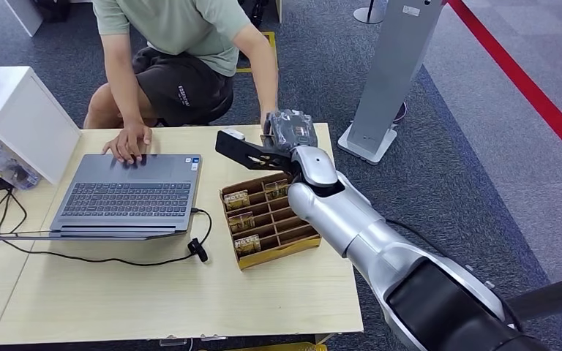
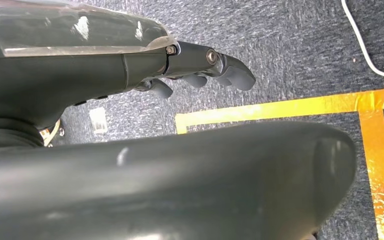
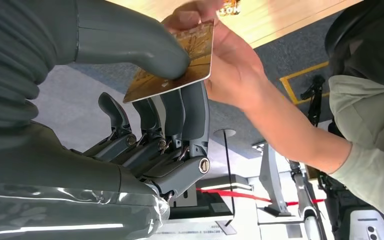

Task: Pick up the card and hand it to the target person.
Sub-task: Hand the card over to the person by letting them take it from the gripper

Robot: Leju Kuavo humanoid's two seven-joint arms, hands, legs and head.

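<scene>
Right arm, head view: silver forearm reaches from the lower right across the table [image 1: 190, 307] to its far edge, where the right hand [image 1: 290, 131] meets the person's hand [image 1: 269, 123].
Card box, head view: brown divided box [image 1: 269, 219] lies just under the forearm, several slots holding gold-and-brown cards.
Person, head view: seated beyond the table, one hand resting on the laptop [image 1: 128, 194], the other stretched to the robot's hand.
Left hand, left wrist view: left hand [image 2: 200, 70] hangs over dark carpet and yellow floor tape [image 2: 280, 107]; dark fingers extend open with nothing in them.
Right hand, right wrist view: thick thumb presses the card [image 3: 172, 65] against the dark fingers [image 3: 180, 112], a pinch across the flat faces.
Card position: between robot thumb and fingers at one end, with the person's fingers touching the other end.
Card handling, judged: thin, light and stiff, with glossy faces that may slip; best held flat-on near an edge, leaving the free end for the receiver.
Risk, judged: letting go before the person's pinch is firm could drop it.
</scene>
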